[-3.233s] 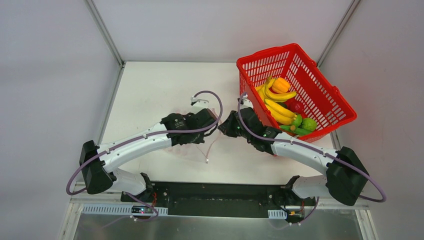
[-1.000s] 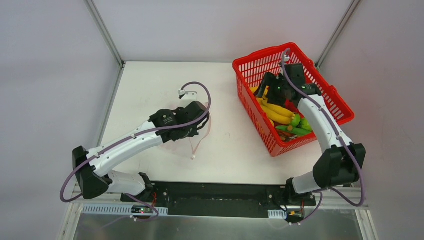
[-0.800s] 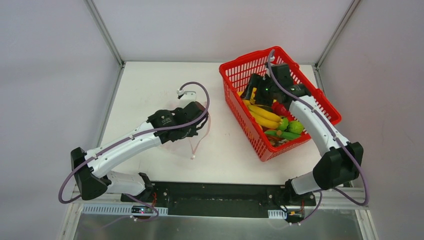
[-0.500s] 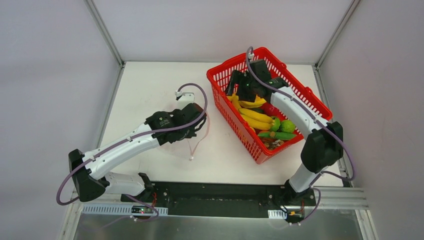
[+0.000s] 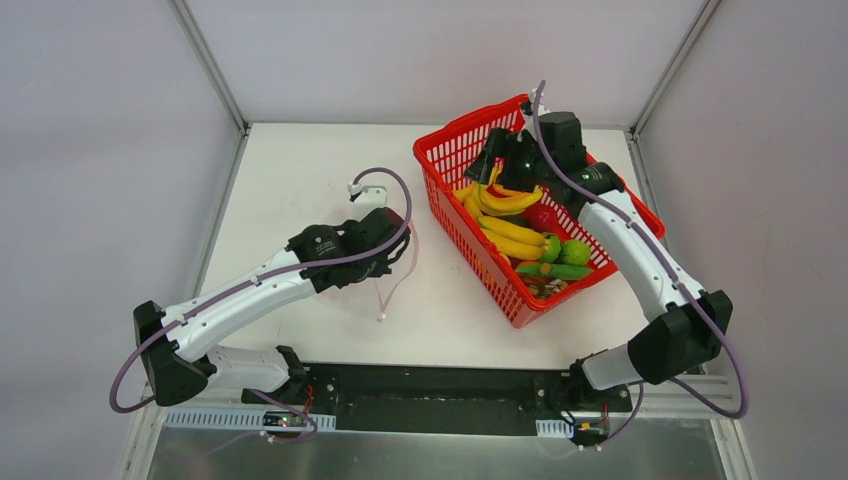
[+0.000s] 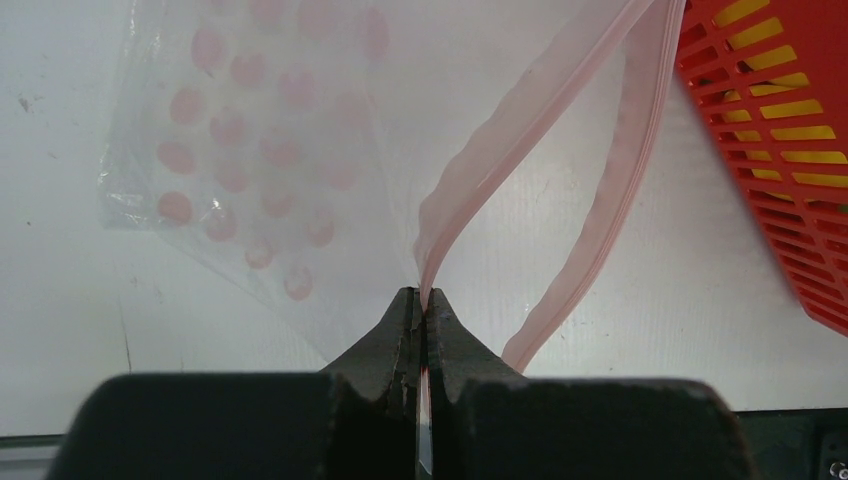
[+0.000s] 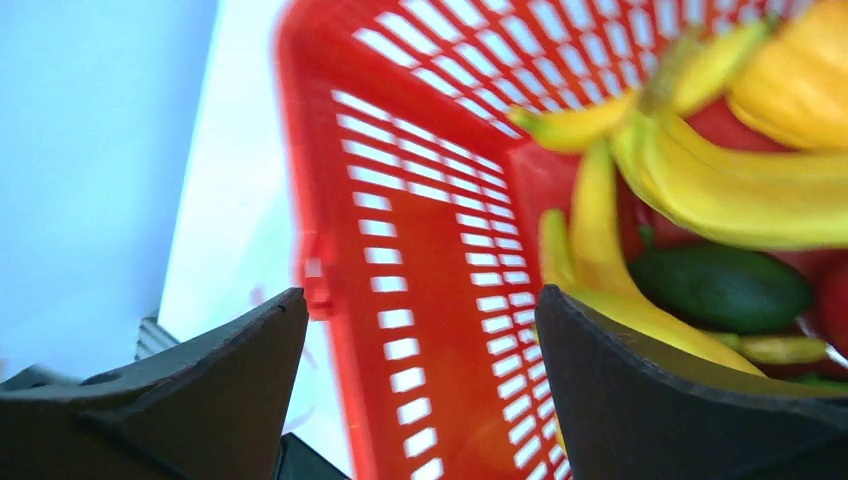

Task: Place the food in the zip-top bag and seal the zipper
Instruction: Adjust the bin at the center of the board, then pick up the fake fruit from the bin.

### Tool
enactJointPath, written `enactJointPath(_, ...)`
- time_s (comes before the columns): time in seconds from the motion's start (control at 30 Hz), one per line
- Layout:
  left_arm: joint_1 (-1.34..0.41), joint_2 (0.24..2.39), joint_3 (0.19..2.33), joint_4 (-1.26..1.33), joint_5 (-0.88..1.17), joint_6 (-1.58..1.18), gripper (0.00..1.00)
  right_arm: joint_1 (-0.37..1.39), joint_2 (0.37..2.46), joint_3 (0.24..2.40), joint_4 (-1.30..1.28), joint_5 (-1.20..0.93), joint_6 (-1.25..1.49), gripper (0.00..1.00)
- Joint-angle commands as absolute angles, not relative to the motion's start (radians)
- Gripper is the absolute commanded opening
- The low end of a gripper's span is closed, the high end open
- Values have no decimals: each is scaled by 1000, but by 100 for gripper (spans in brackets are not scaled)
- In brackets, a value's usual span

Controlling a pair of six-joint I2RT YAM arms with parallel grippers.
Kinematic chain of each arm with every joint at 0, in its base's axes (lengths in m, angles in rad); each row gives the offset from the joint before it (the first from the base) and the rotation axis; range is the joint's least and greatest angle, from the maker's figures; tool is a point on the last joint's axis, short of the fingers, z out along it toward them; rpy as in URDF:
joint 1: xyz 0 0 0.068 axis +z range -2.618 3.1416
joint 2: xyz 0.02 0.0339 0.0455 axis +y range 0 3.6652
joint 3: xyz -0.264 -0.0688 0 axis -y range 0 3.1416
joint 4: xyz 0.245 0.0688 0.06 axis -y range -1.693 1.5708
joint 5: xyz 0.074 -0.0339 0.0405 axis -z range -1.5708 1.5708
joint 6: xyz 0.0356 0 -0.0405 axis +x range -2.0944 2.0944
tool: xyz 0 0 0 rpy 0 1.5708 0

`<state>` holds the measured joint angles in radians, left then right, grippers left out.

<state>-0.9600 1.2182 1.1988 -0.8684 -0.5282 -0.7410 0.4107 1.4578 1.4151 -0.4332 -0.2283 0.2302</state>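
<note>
While the left end effector [image 6: 421, 300] pinches the zipper [image 6: 520, 110] left of the basket [image 7: 400, 120], the right end effector [image 7: 420, 300], spread wide over it, could snag lattice grabbing bananas [image 7: 720, 190].

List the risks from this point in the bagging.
1. The left gripper appears to pinch only one thin lip of the zipper. The flimsy zip-top bag may slip out, or its mouth may sag shut.
2. The right gripper, open, hangs by the bananas, close to the wall of the red basket. Closing there could catch the lattice too.
</note>
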Motion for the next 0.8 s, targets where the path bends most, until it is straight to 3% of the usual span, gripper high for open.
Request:
enactJointPath(0.0,-951,1192,1210,-874,-551,-759,0,488,1465,1541,-409,-306,138,88)
enactJointPath(0.13,-950,1144,1180,-881,-577,-785,0,553,1522,1590,-382,-315,124,89)
enactJointPath(0.5,-950,1077,1142,-890,-594,-799,0,632,1911,1939,-608,165,-11,98)
enactJointPath(0.57,-951,1081,1143,-893,-594,-798,0,612,1950,1978,-602,277,29,99)
enactJointPath(0.77,-950,1091,1149,-884,-588,-796,0,413,1948,1982,-549,195,278,98)
